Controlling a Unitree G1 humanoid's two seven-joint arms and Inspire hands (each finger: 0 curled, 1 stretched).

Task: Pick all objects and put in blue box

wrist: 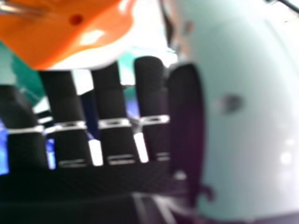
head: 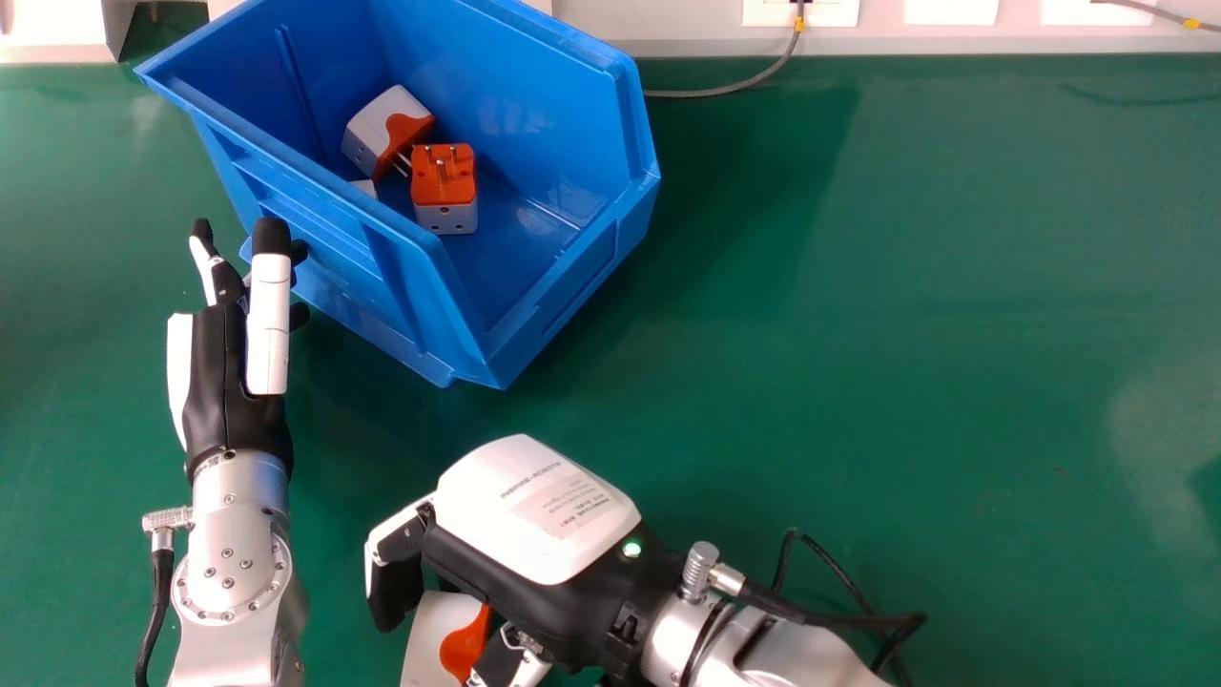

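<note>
notably, right hand view adds dark hole (wrist: 75,19) in adapter (wrist: 56,37)

Can make out dark print (head: 531,480) on the white cover (head: 510,536) of the right hand (head: 534,593) in the head view: one larger line, slanting, and close by it a few rows of finer characters on a pale grey patch (head: 572,508). Is too small to read with certainty, larger line and finer rows alike.
</note>
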